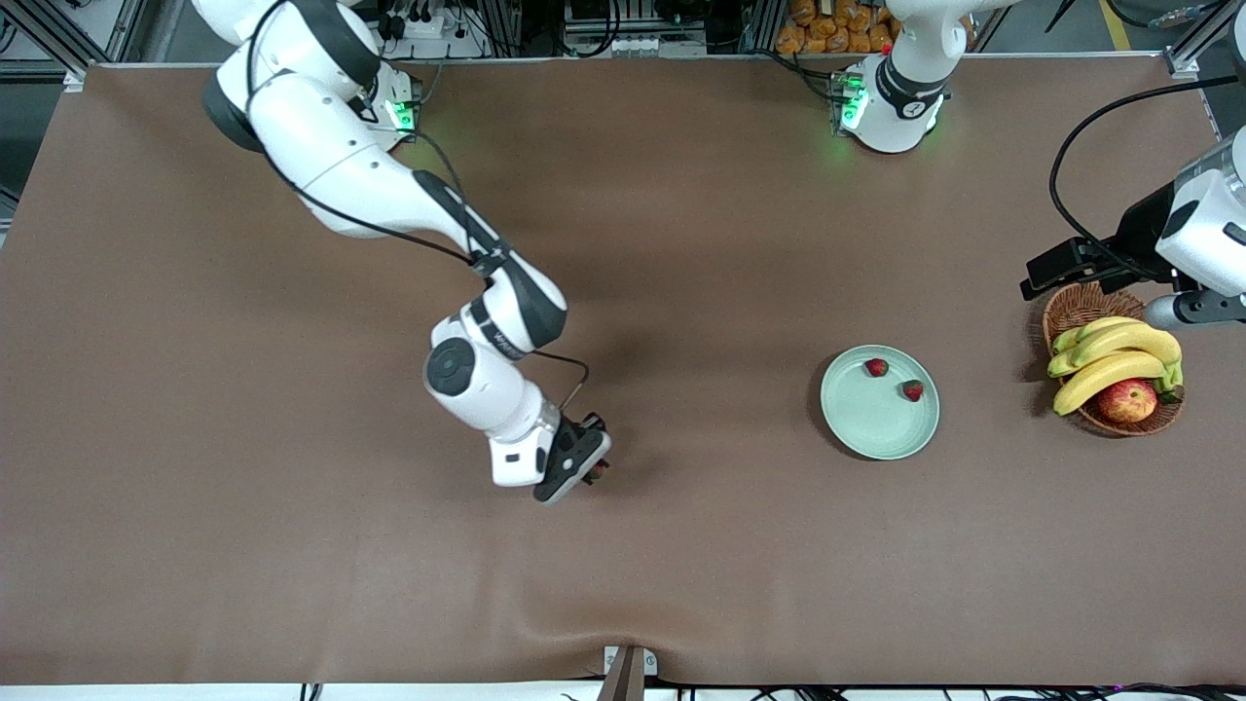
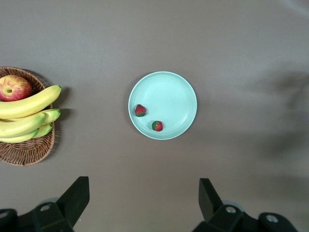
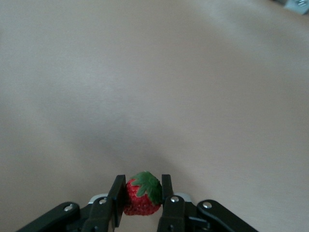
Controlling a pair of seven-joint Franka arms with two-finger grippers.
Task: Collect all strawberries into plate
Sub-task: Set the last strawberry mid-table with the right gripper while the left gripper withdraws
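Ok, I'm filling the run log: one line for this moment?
right end effector: shut on strawberry | left end effector: open, waiting | plate: two strawberries

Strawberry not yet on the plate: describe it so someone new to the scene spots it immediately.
Start at the right arm's base and follow the arm down to the right gripper, out over bare brown table toward that arm's end. The held strawberry sits pinched between its black fingers. The two other strawberries lie on the mint-green plate.
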